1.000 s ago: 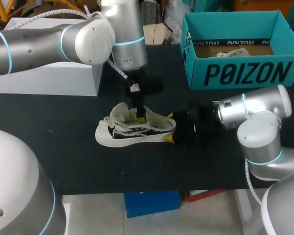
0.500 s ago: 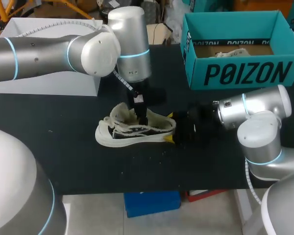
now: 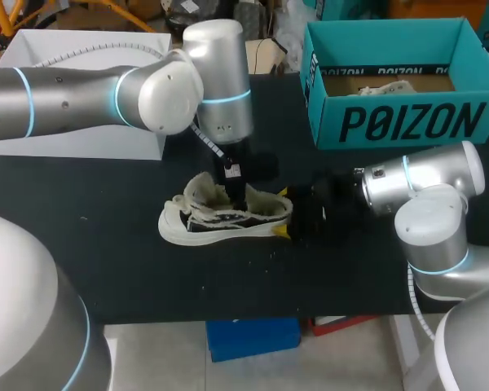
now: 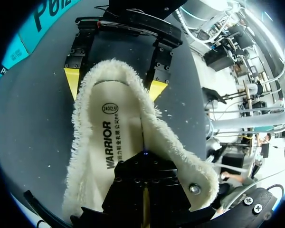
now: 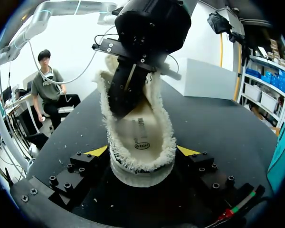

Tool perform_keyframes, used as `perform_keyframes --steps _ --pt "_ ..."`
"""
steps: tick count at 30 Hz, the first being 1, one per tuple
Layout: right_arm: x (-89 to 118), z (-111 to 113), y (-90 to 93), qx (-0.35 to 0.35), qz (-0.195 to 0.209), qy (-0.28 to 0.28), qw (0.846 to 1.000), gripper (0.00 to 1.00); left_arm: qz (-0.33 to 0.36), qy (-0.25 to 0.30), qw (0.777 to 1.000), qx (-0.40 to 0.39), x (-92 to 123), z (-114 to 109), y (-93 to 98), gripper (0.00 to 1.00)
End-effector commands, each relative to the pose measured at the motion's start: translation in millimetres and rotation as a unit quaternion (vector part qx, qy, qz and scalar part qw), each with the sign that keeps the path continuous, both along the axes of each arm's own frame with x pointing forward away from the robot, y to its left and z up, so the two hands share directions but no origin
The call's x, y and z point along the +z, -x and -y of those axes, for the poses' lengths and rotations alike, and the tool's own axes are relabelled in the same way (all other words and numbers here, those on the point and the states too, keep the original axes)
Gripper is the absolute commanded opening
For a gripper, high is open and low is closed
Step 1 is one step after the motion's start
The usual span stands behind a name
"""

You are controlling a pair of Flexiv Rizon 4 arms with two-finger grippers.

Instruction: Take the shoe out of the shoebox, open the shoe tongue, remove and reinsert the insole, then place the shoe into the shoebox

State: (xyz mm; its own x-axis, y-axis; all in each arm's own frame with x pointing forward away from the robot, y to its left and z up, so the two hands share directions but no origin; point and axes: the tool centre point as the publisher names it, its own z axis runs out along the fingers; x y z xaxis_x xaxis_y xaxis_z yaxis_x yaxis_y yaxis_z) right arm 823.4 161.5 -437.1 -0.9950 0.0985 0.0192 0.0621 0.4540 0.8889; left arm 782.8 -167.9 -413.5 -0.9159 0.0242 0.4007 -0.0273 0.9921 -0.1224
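In the head view, our left gripper (image 3: pixel 238 194) stood upright in the mouth of the shoe (image 3: pixel 204 224). Its fingers were sunk in the opening, so we could not read them from there. Our right gripper (image 3: pixel 283 213) lay at the shoe's heel, fingers spread wide, with one yellow tip on each side of the heel. The shoe sat sole down on the black table (image 3: pixel 106 261), which carried small pale specks near the shoe. The open teal shoebox (image 3: pixel 399 122) stood well apart from the shoe, past its heel end. A white box (image 3: pixel 81 130) stood well apart past its toe end.

In the left wrist view, the left gripper's fingers were pressed together with only a thin seam between them. Their tips were down on the insole (image 4: pixel 111 137), which lay flat inside the shoe. We could not tell whether they nipped anything. A fleece lining (image 4: pixel 180 156) ringed the opening. Ahead, the right gripper's two yellow tips touched the fleecy collar from both sides.

In the right wrist view, the shoe's heel sat between the right gripper's fingers with a tip against each side, so it clamped the shoe though spread wide. The left gripper came down into the shoe just ahead.

Both wrist views showed the pressed-together fingers. Only the right wrist view showed the heel's outer wall. Only the head view showed the shoebox's inside.
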Motion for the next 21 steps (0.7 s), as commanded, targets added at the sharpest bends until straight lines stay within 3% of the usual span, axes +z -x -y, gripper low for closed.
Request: perform_keyframes --steps 1,5,7,8,21 --pt "-2 1 -1.5 -0.001 0.0 0.0 1.0 0.0 0.001 -0.005 1.0 0.0 -8 4 2.6 0.0" --pt "-2 1 -1.5 -0.001 0.0 0.0 1.0 0.0 0.012 0.001 1.0 0.006 -5 3 0.6 0.0" --pt "-2 1 -1.5 -0.001 0.0 0.0 1.0 0.0 0.015 0.014 1.0 0.008 -1 2 -0.2 0.29" --pt "-2 1 -1.5 -0.001 0.0 0.0 1.0 0.0 0.017 0.017 1.0 0.008 1 1 -0.6 0.33" --pt "-2 1 -1.5 -0.001 0.0 0.0 1.0 0.0 0.065 -0.011 0.998 0.017 -1 -4 -0.2 0.31"
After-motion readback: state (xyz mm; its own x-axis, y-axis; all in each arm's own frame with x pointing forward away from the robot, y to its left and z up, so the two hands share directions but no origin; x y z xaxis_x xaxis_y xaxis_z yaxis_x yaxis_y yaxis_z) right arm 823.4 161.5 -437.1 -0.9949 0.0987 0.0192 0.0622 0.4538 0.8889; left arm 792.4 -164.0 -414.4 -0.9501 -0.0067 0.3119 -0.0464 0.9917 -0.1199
